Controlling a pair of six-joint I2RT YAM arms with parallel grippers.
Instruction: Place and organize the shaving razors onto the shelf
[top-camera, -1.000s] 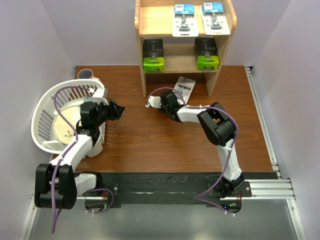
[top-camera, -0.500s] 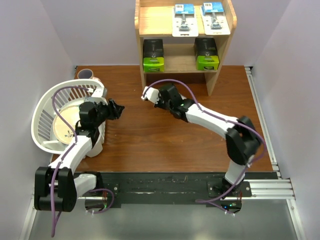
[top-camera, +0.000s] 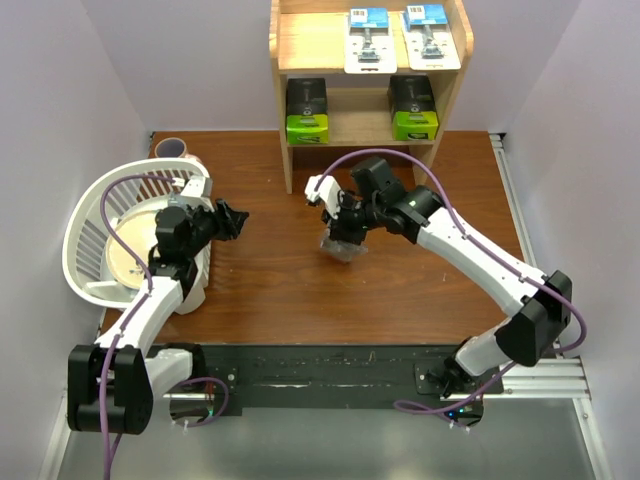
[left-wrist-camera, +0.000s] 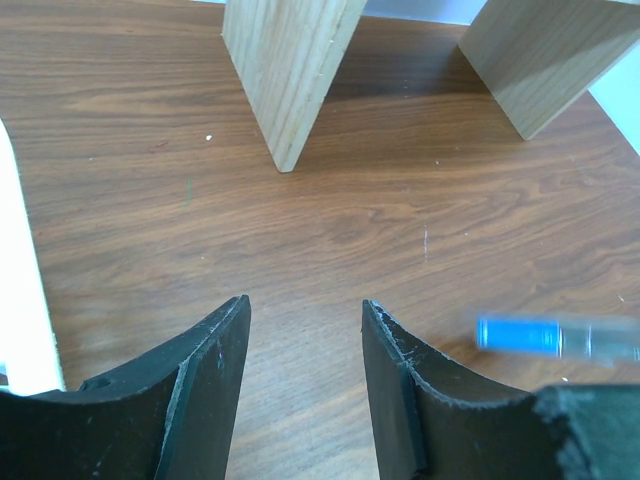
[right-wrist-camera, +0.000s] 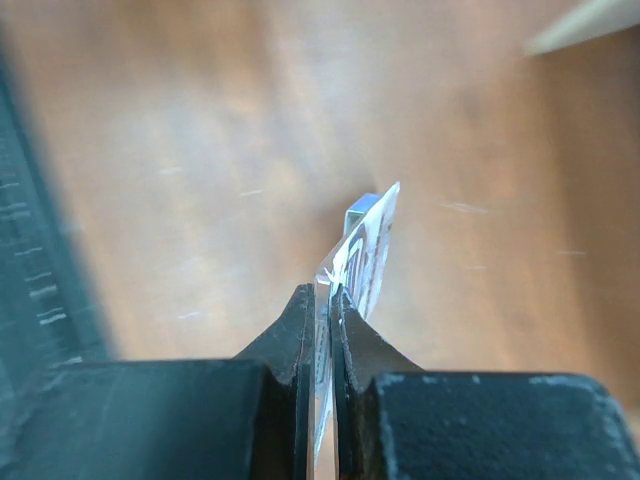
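The wooden shelf (top-camera: 282, 60) stands at the back. Two white-and-blue razor cards (top-camera: 368, 40) (top-camera: 430, 37) lie on its top tier, and two black boxes with green ends (top-camera: 307, 110) (top-camera: 413, 108) sit on the lower tier. My right gripper (top-camera: 345, 232) is shut on the third razor card (top-camera: 343, 246), held edge-on above the table; in the right wrist view the card (right-wrist-camera: 365, 250) sticks out between the fingers. Its blue end shows blurred in the left wrist view (left-wrist-camera: 520, 335). My left gripper (top-camera: 235, 218) is open and empty beside the basket, its fingers (left-wrist-camera: 215, 350) over bare wood.
A white plastic basket (top-camera: 85, 235) holding a plate stands upright at the left. A cup (top-camera: 170, 148) stands behind it. The shelf's side panels (left-wrist-camera: 285, 70) reach the table. Walls close in on both sides.
My right arm lifted the razor card off the table near the shelf foot, stretched out and swung it toward the table's middle. The left arm barely moved.
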